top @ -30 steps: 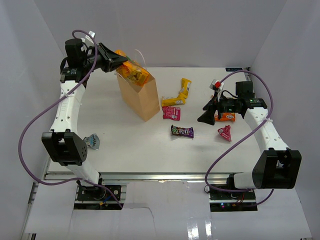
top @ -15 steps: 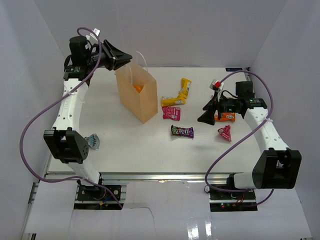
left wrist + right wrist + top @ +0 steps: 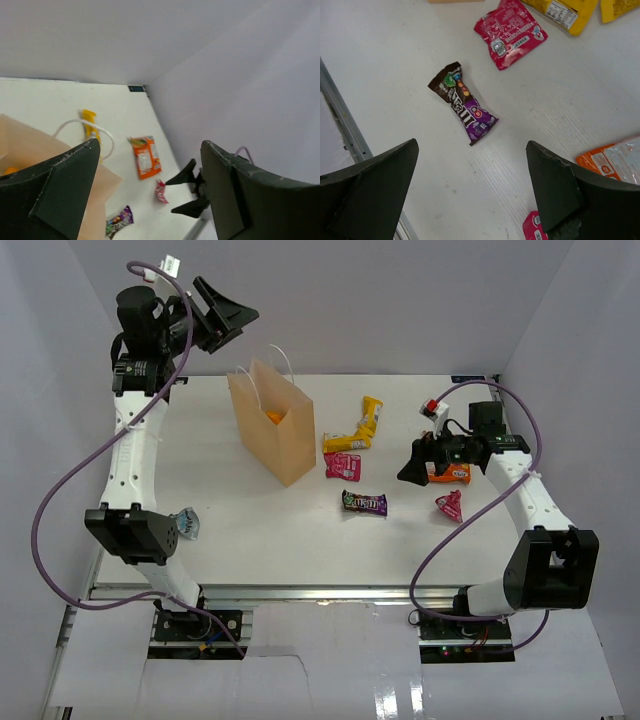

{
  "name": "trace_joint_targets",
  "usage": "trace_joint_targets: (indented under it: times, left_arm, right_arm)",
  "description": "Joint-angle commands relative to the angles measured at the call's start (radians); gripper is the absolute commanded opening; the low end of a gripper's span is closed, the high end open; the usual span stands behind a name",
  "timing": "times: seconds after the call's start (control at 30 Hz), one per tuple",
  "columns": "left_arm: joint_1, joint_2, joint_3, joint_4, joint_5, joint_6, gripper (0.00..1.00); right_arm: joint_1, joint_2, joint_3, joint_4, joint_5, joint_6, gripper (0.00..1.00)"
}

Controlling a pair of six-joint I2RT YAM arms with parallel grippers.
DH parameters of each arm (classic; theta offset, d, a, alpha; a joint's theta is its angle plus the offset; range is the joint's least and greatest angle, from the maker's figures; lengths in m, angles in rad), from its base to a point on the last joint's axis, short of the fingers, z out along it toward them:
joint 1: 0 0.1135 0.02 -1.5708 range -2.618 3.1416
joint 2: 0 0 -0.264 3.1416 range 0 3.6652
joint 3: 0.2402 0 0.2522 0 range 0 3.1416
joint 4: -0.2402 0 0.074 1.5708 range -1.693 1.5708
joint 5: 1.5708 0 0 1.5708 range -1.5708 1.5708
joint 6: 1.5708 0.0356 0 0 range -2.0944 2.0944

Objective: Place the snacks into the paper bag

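At centre right the right gripper [image 3: 412, 468] hangs wide apart among loose snacks [image 3: 364, 503], the left gripper [image 3: 236, 324] gapes empty up left of the upright paper bag [image 3: 280, 440], whose thin handles [image 3: 80, 121] a loaded arm might snag, toppling it.

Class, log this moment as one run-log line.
left gripper: open, empty, high by bag | right gripper: open, empty, over table | bag: upright, orange snack inside | other snacks: on table

Bare table [image 3: 250, 520] rings the dark brown packet [image 3: 465, 109]; the tall paper bag [image 3: 280, 440] stands farther left, mouth open upward.
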Motion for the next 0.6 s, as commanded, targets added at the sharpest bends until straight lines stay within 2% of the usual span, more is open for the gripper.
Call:
trace_joint_targets:
  times: [0.0, 0.03, 0.1, 0.13, 0.17, 0.23, 0.27, 0.3, 0.37, 0.43, 0.47, 0.57]
  left_arm:
    - [-0.003, -0.199, -0.088, 0.008, -0.215, 0.2, 0.94]
    - [-0.001, -0.246, -0.136, 0.004, -0.329, 0.23, 0.96]
    - [-0.003, -0.401, -0.304, -0.004, -0.439, 0.294, 0.98]
    - [-0.003, -0.452, -0.362, -0.031, -0.547, 0.308, 0.98]
    - [-0.003, -0.551, -0.418, -0.048, -0.595, 0.313, 0.98]
    - [0.0, -0.641, -0.595, -0.106, -0.665, 0.311, 0.98]
    - [-0.001, -0.717, -0.652, -0.128, -0.715, 0.305, 0.98]
    - [-0.001, -0.748, -0.755, -0.154, -0.731, 0.287, 0.98]
    - [-0.001, -0.794, -0.843, -0.254, -0.775, 0.267, 0.98]
    - [0.0, -0.842, -0.952, -0.333, -0.794, 0.226, 0.98]
    - [0.0, -0.857, -0.985, -0.349, -0.789, 0.213, 0.97]
    - [0.002, -0.918, -1.088, -0.383, -0.776, 0.153, 0.97]
  right_arm:
    - [0.006, 0.001, 0.012, 0.006, 0.077, -0.045, 0.93]
    - [0.01, 0.012, 0.035, -0.046, 0.035, -0.139, 0.93]
    - [0.041, 0.026, 0.057, -0.254, -0.082, -0.384, 0.92]
    - [0.061, 0.032, 0.057, -0.307, -0.084, -0.603, 0.92]
    - [0.084, 0.033, 0.042, -0.353, -0.075, -0.709, 0.92]
    - [0.159, 0.032, 0.008, -0.367, -0.007, -0.891, 0.92]
    - [0.186, 0.035, -0.026, -0.34, 0.061, -0.898, 0.91]
    - [0.238, 0.041, -0.035, -0.275, 0.097, -0.899, 0.91]
    - [0.285, 0.076, -0.035, -0.197, 0.178, -0.835, 0.91]
    - [0.32, 0.125, -0.017, -0.079, 0.207, -0.763, 0.91]
    - [0.334, 0.141, -0.003, -0.034, 0.238, -0.681, 0.91]
    - [0.351, 0.205, 0.029, 0.063, 0.273, -0.573, 0.93]
